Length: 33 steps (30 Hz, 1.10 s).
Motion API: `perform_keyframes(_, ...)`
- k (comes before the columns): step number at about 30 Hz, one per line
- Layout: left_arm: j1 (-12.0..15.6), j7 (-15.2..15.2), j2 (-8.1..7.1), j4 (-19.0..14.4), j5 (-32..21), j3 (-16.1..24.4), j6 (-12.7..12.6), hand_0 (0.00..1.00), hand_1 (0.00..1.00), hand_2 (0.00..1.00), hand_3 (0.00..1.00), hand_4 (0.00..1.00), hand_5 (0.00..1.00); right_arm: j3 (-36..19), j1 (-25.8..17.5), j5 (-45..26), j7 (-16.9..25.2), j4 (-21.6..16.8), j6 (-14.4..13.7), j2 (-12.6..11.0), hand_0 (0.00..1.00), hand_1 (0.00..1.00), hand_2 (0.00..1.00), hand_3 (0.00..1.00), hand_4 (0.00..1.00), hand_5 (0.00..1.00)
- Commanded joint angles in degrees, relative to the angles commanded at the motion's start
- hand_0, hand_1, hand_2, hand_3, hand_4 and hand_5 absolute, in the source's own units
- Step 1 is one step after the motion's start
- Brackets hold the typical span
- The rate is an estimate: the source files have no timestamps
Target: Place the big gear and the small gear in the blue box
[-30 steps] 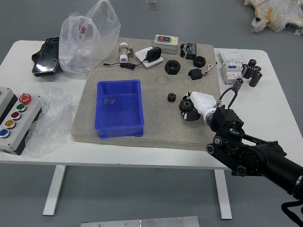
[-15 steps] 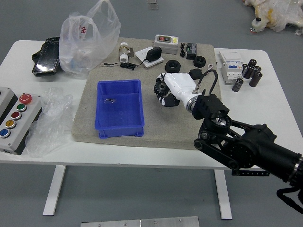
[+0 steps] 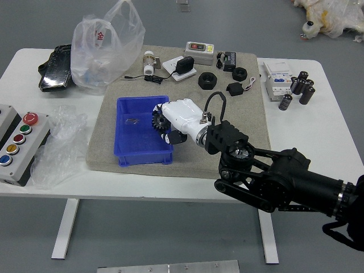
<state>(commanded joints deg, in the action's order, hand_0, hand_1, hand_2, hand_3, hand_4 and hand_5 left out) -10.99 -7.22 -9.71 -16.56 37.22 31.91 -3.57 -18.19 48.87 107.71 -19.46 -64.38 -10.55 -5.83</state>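
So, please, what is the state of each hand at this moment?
Right hand: closed on a black gear, over the blue box.
Left hand: not in view, cannot be told.

rt hand has the big gear over rt side of blue box, w/ button box at table's l edge.

Phone left of plastic bag, behind button box
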Motion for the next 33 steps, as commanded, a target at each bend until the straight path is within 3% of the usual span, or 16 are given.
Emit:
perform_keyframes(4,-0.1,-0.08,0.04,-0.01,0.22,0.13,0.03,0.662,0.57,0.538,0.678,0.667,0.312,0.55,0.52,-0.89,0.14,0.1,0.43,0.07,0.405,0.59,0.606,0.548,0.485,0.067)
perform_keyframes(5,-0.15,-0.11,0.08,-0.01,0.28,0.18,0.04,0.662,0.57,0.538,0.678,0.667,0.312,0.64,0.64,-1.1,0.24,0.13,0.4,0.09,0.431,0.663,0.715,0.67,0.382,0.258)
perform_keyframes(16,-0.36,-0.26,0.1,-0.04,0.71,0.45,0.11,0.662,0.57,0.538,0.677,0.667,0.311,0.89,1.06,-2.11,0.56,0.26,0.41,0.18,0.457,0.685,0.763,0.73,0.421,0.255)
perform_keyframes(17,-0.37,-0.28,0.09,-0.05,0.71,0.46,0.13,0.662,0.57,0.538,0.678,0.667,0.312,0.8,1.07,-2.03,0.25,0.28,0.87,0.19,0.496,0.751,0.88,0.957,0.732,0.247)
perform_keyframes(22,-0.43,-0.32,0.07,-0.08,0.69,0.46,0.16,0.662,0.57,0.538,0.678,0.667,0.312,0.44,1.11,-1.63,-0.82,0.28,2.28,0.18,0.496,0.751,0.88,0.957,0.732,0.247)
perform_keyframes(23,-0.45,-0.33,0.08,-0.08,0.73,0.48,0.17,0.662,0.57,0.537,0.678,0.667,0.311,0.31,1.09,-1.44,-0.88,0.25,2.22,0.17,0.489,0.78,0.989,0.998,0.848,0.265)
perform_keyframes(25,-0.47,-0.34,0.1,-0.09,0.77,0.48,0.19,0.662,0.57,0.537,0.678,0.667,0.311,0.02,1.0,-1.2,-0.86,0.19,1.96,0.15,0.489,0.78,0.989,0.998,0.848,0.265)
perform_keyframes(29,-0.52,-0.41,0.21,-0.09,1.05,0.64,0.24,0.662,0.57,0.538,0.678,0.668,0.312,-1.82,0.29,-2.64,-0.13,-0.44,0.0,-0.1,0.461,0.768,0.974,0.998,0.865,0.283)
perform_keyframes(33,-0.57,-0.32,0.33,-0.09,1.05,0.5,0.25,0.662,0.57,0.538,0.678,0.668,0.312,-6.14,-1.08,-4.54,0.46,-1.41,-3.68,-1.19,0.461,0.768,0.974,0.998,0.865,0.283)
